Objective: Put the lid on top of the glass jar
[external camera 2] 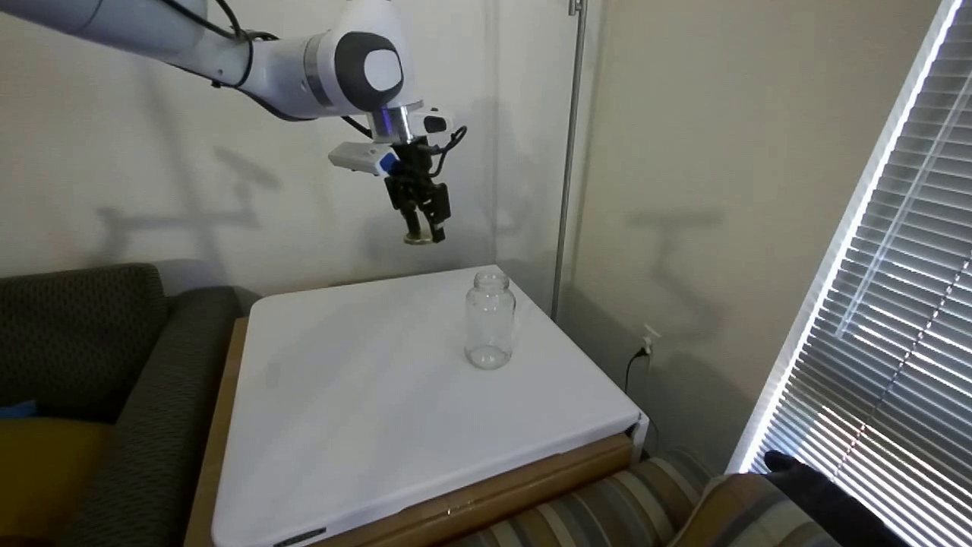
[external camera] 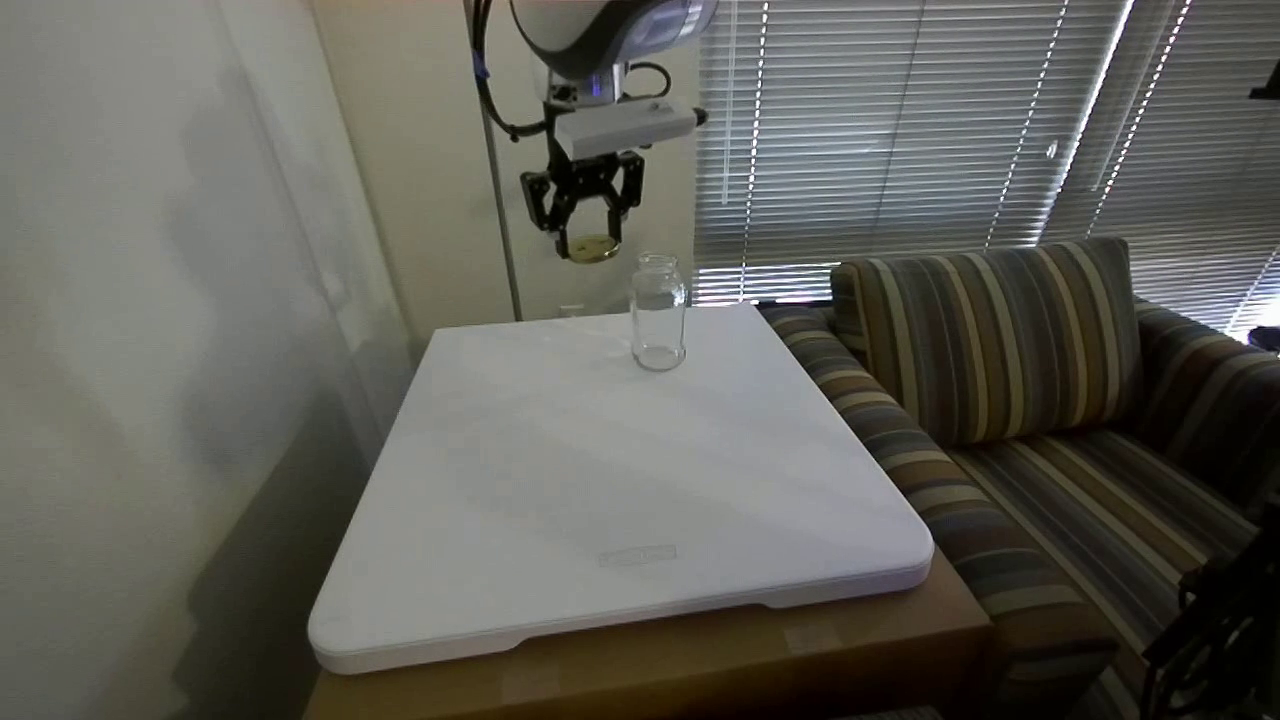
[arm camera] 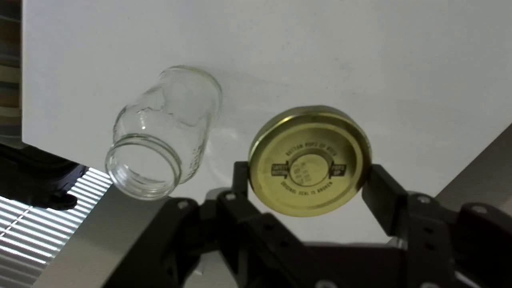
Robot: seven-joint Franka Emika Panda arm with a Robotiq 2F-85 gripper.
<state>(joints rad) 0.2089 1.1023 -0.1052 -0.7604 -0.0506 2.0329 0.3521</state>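
The gold-olive lid (arm camera: pixel 309 200) is held by its rim between the two fingertips of my gripper (arm camera: pixel 307 173), its printed face toward the wrist camera. The lid also shows in both exterior views (external camera: pixel 593 249) (external camera 2: pixel 417 239), in the air under the gripper (external camera: pixel 589 238). The clear glass jar (external camera: pixel 658 315) stands upright and open on the white board; it also shows in an exterior view (external camera 2: pixel 490 327). In the wrist view the jar (arm camera: pixel 166 120) is left of the lid and apart from it. The lid is higher than the jar's mouth and off to its side.
The white board (external camera: pixel 600 480) lies on a brown box (external camera: pixel 760 650) beside a wall. The jar is near one corner of the board. A striped armchair (external camera: pixel 990 350) stands along one side. A thin metal pole (external camera 2: pixel 569 167) stands behind the board near the wall corner.
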